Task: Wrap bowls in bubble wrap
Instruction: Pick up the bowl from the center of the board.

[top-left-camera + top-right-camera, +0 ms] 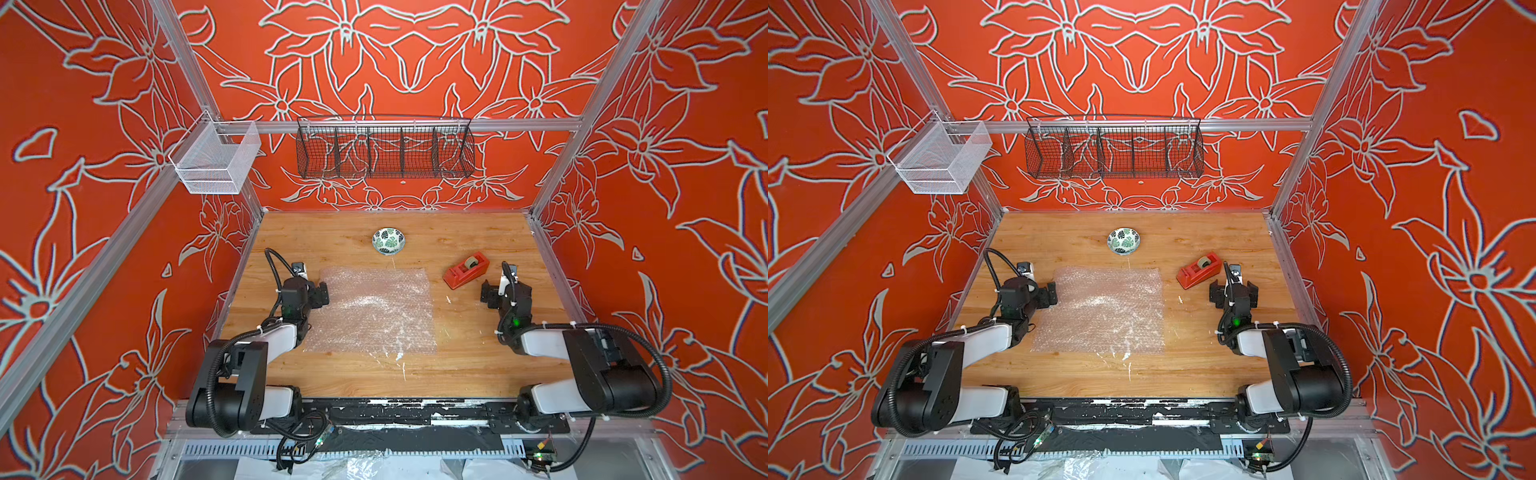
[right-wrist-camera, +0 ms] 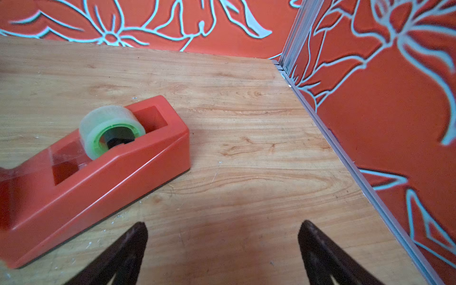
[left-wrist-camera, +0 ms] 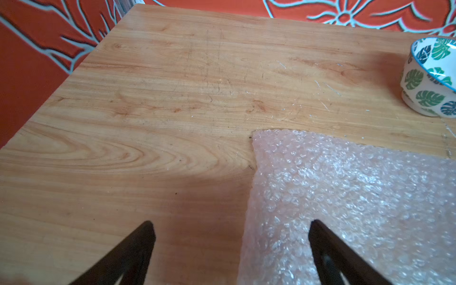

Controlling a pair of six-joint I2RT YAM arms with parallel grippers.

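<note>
You have one small round bowl, white with green and blue leaf prints and a thin blue rim. It stands upright near the far middle of the counter. The bubble wrap lies spread flat nearer you, roughly square, glossy, near the bowl but not touching it.

Picture edges cut off the bowl and bubble wrap in the left wrist view, the red tape dispenser in the right.
</note>
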